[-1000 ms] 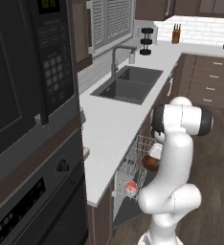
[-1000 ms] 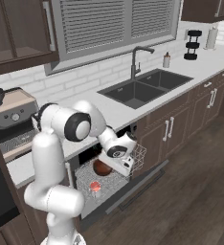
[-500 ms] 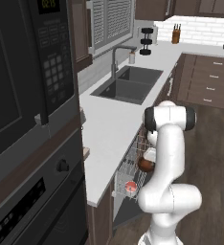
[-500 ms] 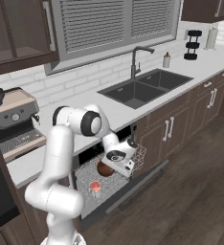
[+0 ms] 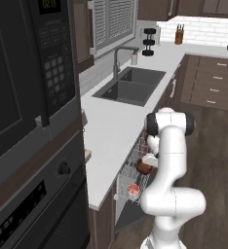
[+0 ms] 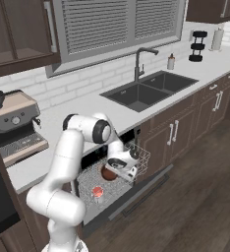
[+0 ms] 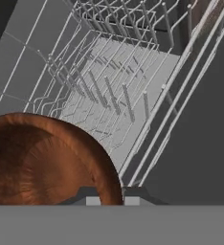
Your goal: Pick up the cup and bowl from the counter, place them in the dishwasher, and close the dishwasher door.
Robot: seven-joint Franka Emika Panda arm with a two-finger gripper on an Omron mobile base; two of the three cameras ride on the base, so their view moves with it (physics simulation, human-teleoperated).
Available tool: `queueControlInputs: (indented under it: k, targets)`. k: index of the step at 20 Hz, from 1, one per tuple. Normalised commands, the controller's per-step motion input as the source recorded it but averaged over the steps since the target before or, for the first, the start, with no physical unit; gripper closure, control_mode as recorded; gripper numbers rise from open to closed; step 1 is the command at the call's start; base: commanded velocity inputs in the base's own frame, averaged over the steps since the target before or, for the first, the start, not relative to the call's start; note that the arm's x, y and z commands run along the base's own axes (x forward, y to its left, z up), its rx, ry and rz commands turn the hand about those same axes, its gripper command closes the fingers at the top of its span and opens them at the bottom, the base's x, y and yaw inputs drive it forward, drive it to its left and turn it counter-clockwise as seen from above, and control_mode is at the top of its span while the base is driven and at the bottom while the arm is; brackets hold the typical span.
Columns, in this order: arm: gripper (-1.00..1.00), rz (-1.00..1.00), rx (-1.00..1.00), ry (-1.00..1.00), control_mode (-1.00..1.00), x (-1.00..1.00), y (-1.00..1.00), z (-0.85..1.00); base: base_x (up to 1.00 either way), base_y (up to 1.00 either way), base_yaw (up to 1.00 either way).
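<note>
My gripper (image 6: 114,169) is shut on the rim of the dark reddish-brown bowl (image 6: 107,174) and holds it low over the white wire rack (image 6: 139,156) of the open dishwasher. In the hand view the bowl (image 7: 42,162) fills the lower left, its rim caught at my gripper (image 7: 111,197), with the rack's tines (image 7: 109,93) beyond. The small reddish cup (image 6: 98,191) sits in the rack at its near-left end, a little apart from the bowl. From the left base view the bowl (image 5: 144,166) and the cup (image 5: 133,189) show beside my arm. The dishwasher door (image 6: 141,189) lies folded down.
The white counter (image 6: 82,110) runs above the dishwasher, with the dark double sink (image 6: 146,91) to the right and a coffee machine (image 6: 16,128) to the left. A black wall oven (image 5: 33,194) stands at the left. Dark wood floor (image 6: 200,197) lies in front of the cabinets.
My arm has shifted only a little, keeping the bowl just over the rack. The cup has stayed where it was.
</note>
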Motion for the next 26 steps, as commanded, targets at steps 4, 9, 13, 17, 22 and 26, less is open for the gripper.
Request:
queueControlInputs:
  k: [4,9,13,17,22,26]
  targets:
    - [1.0,0.0,0.0,-0.01,-1.0,0.33,0.27,-0.57,0.0,0.0,0.0]
    - [1.0,0.0,0.0,-0.06,-1.0,0.19,0.16,-0.3,0.0,0.0,0.0]
    - [1.0,0.0,-0.01,-0.08,-1.0,0.02,0.02,-0.01,0.0,0.0,0.0]
    - [1.0,0.0,-0.15,-0.02,-1.0,0.0,0.11,-0.39,0.0,0.0,0.0]
    - [1.0,0.01,-0.35,0.01,-1.0,-0.25,-0.27,-0.59,0.0,0.0,0.0]
    - [1.0,0.05,-0.32,0.0,-1.0,-0.53,-0.52,-0.11,0.0,0.0,0.0]
